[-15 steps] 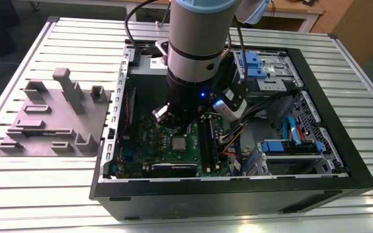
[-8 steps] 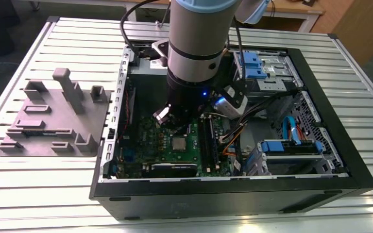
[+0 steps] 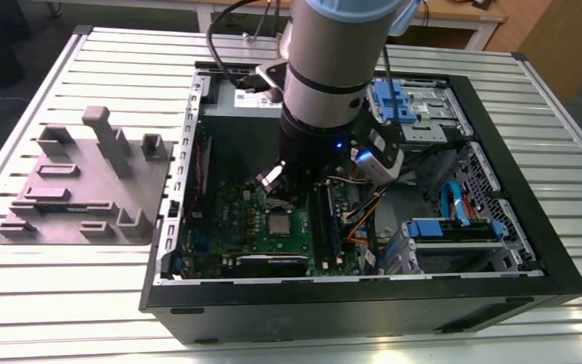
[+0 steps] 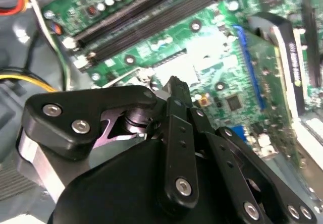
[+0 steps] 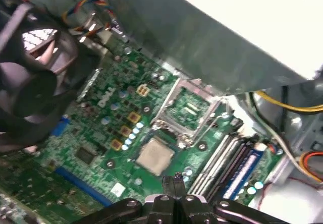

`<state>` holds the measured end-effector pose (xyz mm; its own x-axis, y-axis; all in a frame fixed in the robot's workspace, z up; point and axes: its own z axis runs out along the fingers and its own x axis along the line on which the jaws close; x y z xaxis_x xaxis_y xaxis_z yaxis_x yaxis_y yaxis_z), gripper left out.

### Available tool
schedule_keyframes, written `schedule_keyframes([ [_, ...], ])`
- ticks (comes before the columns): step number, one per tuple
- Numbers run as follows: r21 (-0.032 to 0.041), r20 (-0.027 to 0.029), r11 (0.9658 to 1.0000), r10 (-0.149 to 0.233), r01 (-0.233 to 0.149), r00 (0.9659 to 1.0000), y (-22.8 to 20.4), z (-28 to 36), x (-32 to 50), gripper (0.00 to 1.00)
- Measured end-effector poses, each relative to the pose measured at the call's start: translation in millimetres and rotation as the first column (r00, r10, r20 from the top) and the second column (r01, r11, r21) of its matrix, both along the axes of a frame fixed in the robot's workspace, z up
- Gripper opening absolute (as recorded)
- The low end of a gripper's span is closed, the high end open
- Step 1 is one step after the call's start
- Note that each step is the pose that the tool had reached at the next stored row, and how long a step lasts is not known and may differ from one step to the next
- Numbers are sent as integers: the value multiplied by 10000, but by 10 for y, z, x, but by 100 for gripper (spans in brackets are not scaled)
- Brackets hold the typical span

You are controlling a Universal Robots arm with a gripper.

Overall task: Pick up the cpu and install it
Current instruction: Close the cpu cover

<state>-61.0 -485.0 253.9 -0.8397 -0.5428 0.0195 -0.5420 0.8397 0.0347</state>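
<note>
**CPU on the board, gripper empty**

I judge the pick and the placing done. The cpu (image 5: 155, 156) lies flat on the motherboard (image 5: 96, 133), metal top up, just beside the open socket frame (image 5: 189, 108). I cannot tell whether it is fully seated, and the frame is not closed over it. The gripper (image 5: 174, 179) hangs just above the cpu, jaws together on nothing. Being square, the cpu has no long axis; its edges run parallel to the memory slots (image 5: 219, 158)

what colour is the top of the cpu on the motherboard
Silver-grey, on the small flat square cpu; clearest in the first wrist view.
</note>
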Motion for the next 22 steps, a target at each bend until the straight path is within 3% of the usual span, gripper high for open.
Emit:
schedule_keyframes([
  [4,709,-8,9975,8,-8,10000,1,-2,25,10],
  [5,791,-7,9969,8,-8,10000,1,-8,25,10],
  [20,814,-8,9967,9,-9,10000,1,-16,25,10],
  [21,892,-6,9960,18,-18,10000,1,-18,26,10],
  [22,1050,-6,9945,46,-45,10000,1,-19,26,10],
])
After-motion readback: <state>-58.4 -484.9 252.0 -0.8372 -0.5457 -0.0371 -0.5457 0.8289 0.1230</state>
